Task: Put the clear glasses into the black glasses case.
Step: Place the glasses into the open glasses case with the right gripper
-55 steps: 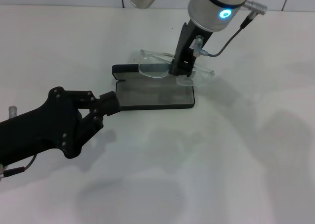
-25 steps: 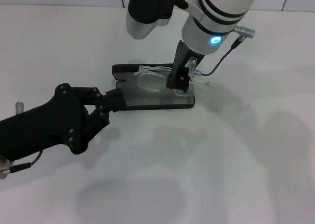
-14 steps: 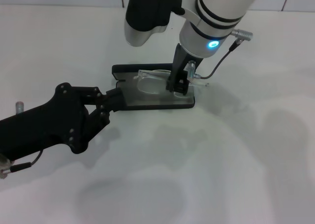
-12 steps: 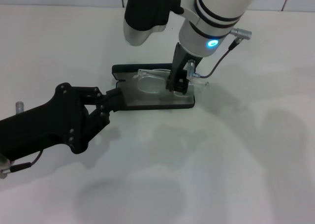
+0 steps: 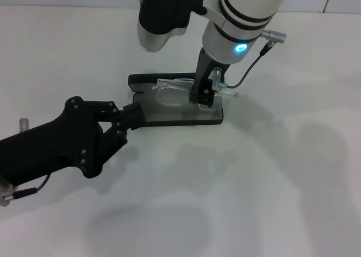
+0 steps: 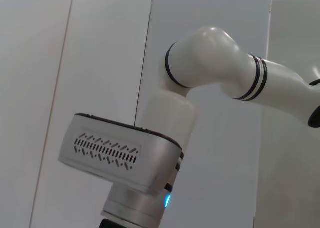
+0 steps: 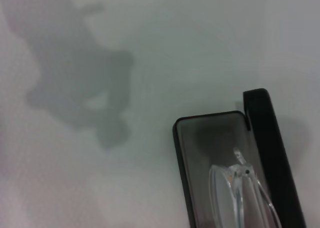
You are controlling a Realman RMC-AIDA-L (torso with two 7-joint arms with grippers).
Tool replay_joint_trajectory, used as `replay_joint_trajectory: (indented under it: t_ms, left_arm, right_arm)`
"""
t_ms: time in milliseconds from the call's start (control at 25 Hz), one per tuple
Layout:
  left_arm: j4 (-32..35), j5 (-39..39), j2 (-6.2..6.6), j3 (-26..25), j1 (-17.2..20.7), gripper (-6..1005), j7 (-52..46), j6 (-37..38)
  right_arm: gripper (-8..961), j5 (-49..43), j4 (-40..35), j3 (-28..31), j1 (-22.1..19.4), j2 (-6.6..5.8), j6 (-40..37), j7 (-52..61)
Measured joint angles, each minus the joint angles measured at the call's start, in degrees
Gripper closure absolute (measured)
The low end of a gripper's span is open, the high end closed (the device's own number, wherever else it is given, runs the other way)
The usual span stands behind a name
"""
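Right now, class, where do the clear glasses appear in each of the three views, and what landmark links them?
Head view: clear glasses over the open black glasses case, held by the right gripper.
Left wrist view: not in it.
Right wrist view: one end low, over the grey lining.
Shared landmark: the case.

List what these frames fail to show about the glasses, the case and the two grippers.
- Head view: the right gripper covers part of the clear glasses; whether they touch the lining is unclear.
- Right wrist view: the black glasses case and the glasses are cut off by the edge.
- Head view: the left gripper sits at the case's end; contact is unclear.
- Left wrist view: neither object shows.
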Motion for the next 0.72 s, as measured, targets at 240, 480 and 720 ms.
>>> replay_joint_trajectory:
  t_ms: [240,480,720]
  left_arm:
    - [0.43,0.15,0.57,-0.17,0.46,941,0.01,0.09]
    - [0.45,0.16,1.50,-0.17,1.36,941,0.02,0.10]
    - [0.49,2.05,2.01,-2.59,2.46,941,0.11,0.22]
  right_arm:
    - [898,1.30,0.43,-1.50,-0.33,0.00,0.99,-0.02]
    - [898,1.41,1.03,-2.12,-0.35,0.00,1.28,-0.01]
    - [898,1.41,1.13,-2.12,-0.35,0.00,1.87,-0.01]
